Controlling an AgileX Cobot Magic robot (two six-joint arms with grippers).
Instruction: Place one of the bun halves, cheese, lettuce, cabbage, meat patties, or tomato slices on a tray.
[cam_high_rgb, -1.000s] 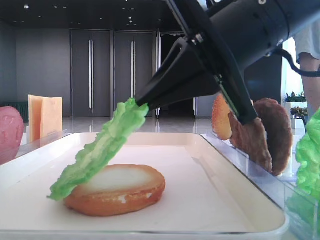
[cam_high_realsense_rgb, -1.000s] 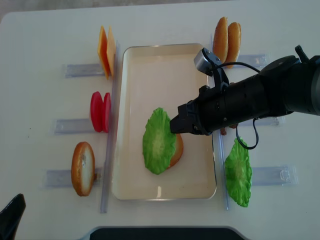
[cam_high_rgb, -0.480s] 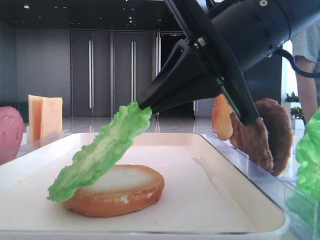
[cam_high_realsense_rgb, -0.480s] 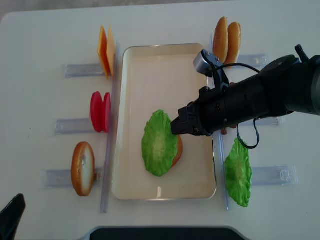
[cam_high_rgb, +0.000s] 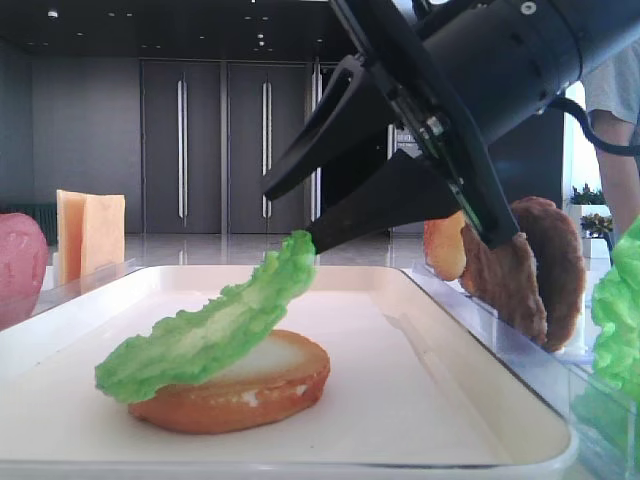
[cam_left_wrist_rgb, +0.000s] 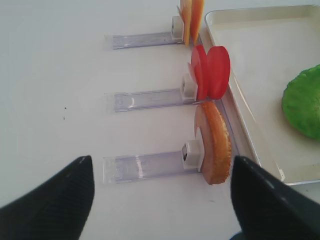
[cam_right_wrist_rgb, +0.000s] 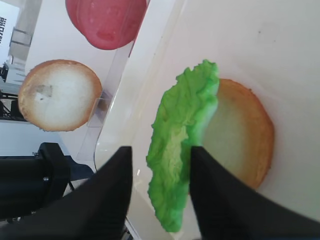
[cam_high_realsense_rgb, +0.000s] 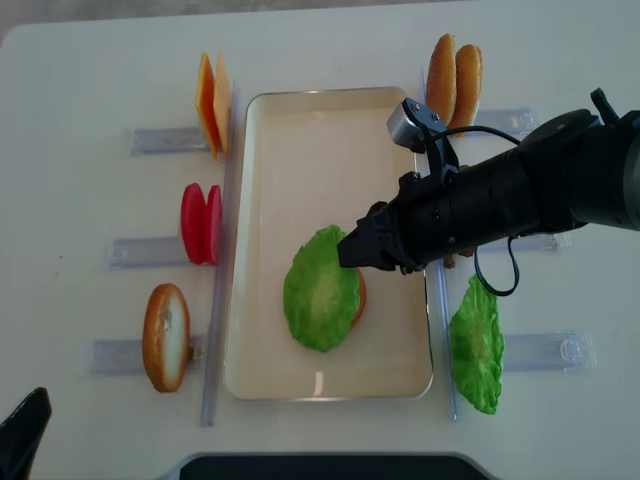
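Green lettuce (cam_high_rgb: 215, 325) is draped on the bun half (cam_high_rgb: 240, 385) in the tray (cam_high_rgb: 440, 390), its long axis slanting upward to the parted right gripper (cam_high_rgb: 290, 210), angled down, grasping nothing.

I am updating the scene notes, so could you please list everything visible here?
tray: one, cream, centre of table
bun half: one, golden, on tray
lettuce: one, green, draped over that bun
second lettuce: one, green, right of tray
cheese: two, orange, far left rack
tomato slices: two, red, middle left rack
rack bun: one, golden, near left rack
upright buns: two, golden, far right
patties: brown, right rack
right gripper: open, above lettuce
left gripper: open, by left racks
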